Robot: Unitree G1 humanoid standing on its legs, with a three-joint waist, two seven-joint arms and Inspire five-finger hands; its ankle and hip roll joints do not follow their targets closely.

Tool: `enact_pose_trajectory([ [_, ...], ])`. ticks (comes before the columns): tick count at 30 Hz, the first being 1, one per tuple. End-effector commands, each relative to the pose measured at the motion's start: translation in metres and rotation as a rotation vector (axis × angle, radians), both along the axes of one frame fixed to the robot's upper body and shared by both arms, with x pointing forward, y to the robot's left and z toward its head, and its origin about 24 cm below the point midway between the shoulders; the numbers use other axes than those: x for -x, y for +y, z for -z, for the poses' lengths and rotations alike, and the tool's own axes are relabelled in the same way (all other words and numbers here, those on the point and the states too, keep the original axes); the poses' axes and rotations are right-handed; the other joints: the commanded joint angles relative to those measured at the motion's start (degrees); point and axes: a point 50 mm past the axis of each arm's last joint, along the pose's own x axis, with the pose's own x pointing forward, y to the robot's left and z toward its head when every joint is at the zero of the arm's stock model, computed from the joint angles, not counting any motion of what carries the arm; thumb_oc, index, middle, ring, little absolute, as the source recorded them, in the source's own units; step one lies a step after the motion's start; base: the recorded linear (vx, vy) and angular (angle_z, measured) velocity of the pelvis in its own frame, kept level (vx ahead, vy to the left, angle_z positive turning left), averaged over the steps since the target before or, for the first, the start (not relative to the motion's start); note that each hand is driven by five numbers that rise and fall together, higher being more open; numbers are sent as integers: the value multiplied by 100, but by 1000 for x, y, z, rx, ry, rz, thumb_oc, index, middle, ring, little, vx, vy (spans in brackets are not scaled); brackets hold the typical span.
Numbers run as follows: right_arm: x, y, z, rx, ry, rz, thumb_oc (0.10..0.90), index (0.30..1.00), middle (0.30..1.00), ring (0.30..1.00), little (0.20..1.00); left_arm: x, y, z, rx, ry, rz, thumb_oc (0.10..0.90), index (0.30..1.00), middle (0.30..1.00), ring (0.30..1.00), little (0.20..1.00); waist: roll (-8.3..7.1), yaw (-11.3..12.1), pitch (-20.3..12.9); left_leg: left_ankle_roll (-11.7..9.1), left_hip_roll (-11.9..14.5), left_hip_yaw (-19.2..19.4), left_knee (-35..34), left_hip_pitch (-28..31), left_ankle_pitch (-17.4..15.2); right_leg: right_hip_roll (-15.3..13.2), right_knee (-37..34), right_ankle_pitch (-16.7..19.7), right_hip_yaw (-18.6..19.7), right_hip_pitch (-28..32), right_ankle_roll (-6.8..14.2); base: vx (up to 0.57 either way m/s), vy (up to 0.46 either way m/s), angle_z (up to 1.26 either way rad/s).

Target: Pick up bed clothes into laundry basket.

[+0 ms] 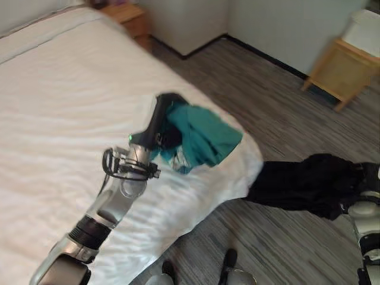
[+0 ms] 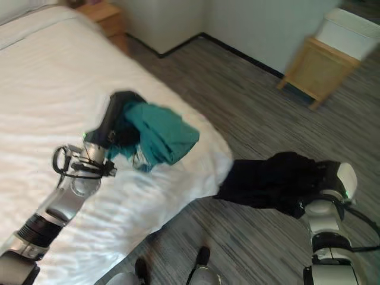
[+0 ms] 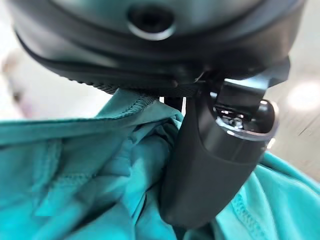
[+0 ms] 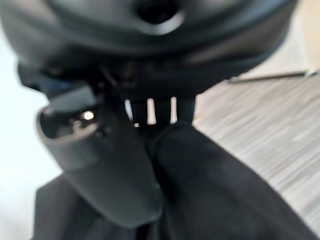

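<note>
A teal garment [image 1: 202, 139] hangs bunched just above the white bed [image 1: 65, 113], near its corner. My left hand [image 1: 161, 122] is shut on it; in the left wrist view the thumb [image 3: 210, 170] presses into the teal cloth [image 3: 85, 175]. A black garment [image 2: 273, 181] droops from my right hand [image 2: 332, 178] over the floor, off the bed's corner. In the right wrist view the thumb [image 4: 110, 170] and fingers pinch the black cloth [image 4: 220, 195].
A wooden nightstand [image 1: 127, 18] stands at the bed's far side. A wooden side table [image 2: 314, 68] with a white box [image 2: 347, 32] on it sits by the far wall. Grey plank floor [image 1: 267, 107] lies between the bed and the walls.
</note>
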Motion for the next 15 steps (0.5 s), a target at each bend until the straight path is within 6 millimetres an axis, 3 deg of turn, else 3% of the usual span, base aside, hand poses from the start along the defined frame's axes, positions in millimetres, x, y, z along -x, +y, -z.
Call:
enact_pose_trajectory([
  [1, 32, 73, -96, 440, -545, -328, 400, 300, 300, 300, 300, 10, 10, -83, 99, -455, -88, 400, 300, 300, 300, 300, 213, -612, -781, -206, 173, 25, -1077, 54, -41, -634, -384, -382, 630, 143, 1071, 163, -256, -103],
  [2, 34, 74, -94, 438, -543, -331, 400, 300, 300, 300, 300, 10, 11, -82, 95, -453, -90, 400, 300, 300, 300, 300, 213, -588, -793, -222, 197, 59, -1077, 73, -47, -602, -402, -373, 656, 148, 1059, 132, -176, -124],
  [4, 25, 104, -100, 429, -603, -456, 400, 300, 300, 300, 300, 2, 12, -78, 83, -421, -127, 400, 300, 300, 300, 300, 241, -753, -842, -309, 426, 214, -977, 313, 30, -272, -623, -430, 1023, 217, 978, 209, -253, -122],
  [5, 23, 117, -108, 435, -646, -503, 400, 300, 300, 300, 300, -2, 9, -75, 80, -401, -126, 400, 300, 300, 300, 300, 211, -778, -808, -345, 593, 205, -558, 231, 221, -106, -691, -483, 1188, 296, 920, 251, -521, -155],
  [6, 16, 140, -123, 432, -721, -595, 400, 300, 300, 300, 300, -15, 5, -69, 79, -347, -151, 400, 300, 300, 300, 300, 143, -594, -601, -331, 869, -391, 542, -199, 747, 267, -746, -585, 1557, 449, 632, 140, -426, -156],
  [7, 15, 140, -124, 433, -725, -595, 400, 300, 300, 300, 300, -16, 5, -70, 80, -352, -152, 400, 300, 300, 300, 300, 153, -608, -575, -350, 901, -427, 626, -254, 726, 287, -741, -587, 1547, 443, 613, 117, -412, -165],
  [8, 9, 148, -127, 426, -717, -629, 400, 300, 300, 300, 300, -22, 2, -70, 82, -334, -163, 400, 300, 300, 300, 300, 38, -467, -510, -119, 613, -1082, 986, -493, 652, 336, -748, -585, 1744, 510, 491, 192, -276, -148],
  [9, 0, 160, -138, 480, -695, -692, 400, 300, 300, 300, 300, -32, 1, -64, 54, -290, -195, 400, 300, 300, 300, 300, -80, -251, -420, 5, -7, -1956, 1539, -950, 351, 368, -749, -703, 2053, 715, 429, 283, -308, -123],
  [10, -6, 167, -145, 498, -691, -716, 400, 300, 300, 300, 300, -39, 1, -63, 27, -268, -213, 400, 300, 300, 300, 300, -108, -187, -385, 14, -195, -2140, 1653, -1128, 222, 365, -748, -744, 2186, 772, 419, 223, -184, -119],
  [11, -7, 167, -146, 499, -695, -717, 400, 300, 300, 300, 300, -40, 1, -65, 29, -273, -215, 400, 300, 300, 300, 300, -122, -199, -373, 22, -215, -2138, 1654, -1164, 261, 346, -752, -716, 2187, 742, 422, 258, -88, -125],
  [12, -15, 176, -159, 540, -683, -738, 400, 300, 300, 300, 300, -50, 0, -74, 17, -266, -240, 400, 300, 300, 300, 300, -127, -120, -336, 2, -510, -2193, 1477, -1523, 166, 336, -773, -795, 2384, 873, 402, 187, -40, -113],
  [13, -16, 176, -160, 542, -685, -738, 400, 300, 300, 300, 300, -51, 0, -75, 19, -269, -242, 400, 300, 300, 300, 300, -128, -119, -325, 11, -522, -2176, 1482, -1523, 149, 321, -769, -815, 2398, 868, 410, 456, -67, -91],
  [14, -22, 182, -165, 560, -667, -744, 400, 300, 300, 300, 300, -58, 1, -79, 28, -249, -256, 400, 300, 300, 300, 300, -57, -37, -305, 83, -909, -2053, 1082, -1775, -39, 404, -799, -985, 2549, 1059, 395, 328, -19, -28],
  [15, -24, 181, -165, 567, -655, -739, 400, 300, 300, 300, 300, -58, 2, -82, 33, -255, -255, 400, 300, 300, 300, 300, 3, 2, -310, 118, -1067, -2033, 872, -1848, 56, 486, -806, -1004, 2617, 1095, 385, 328, -21, -28],
])
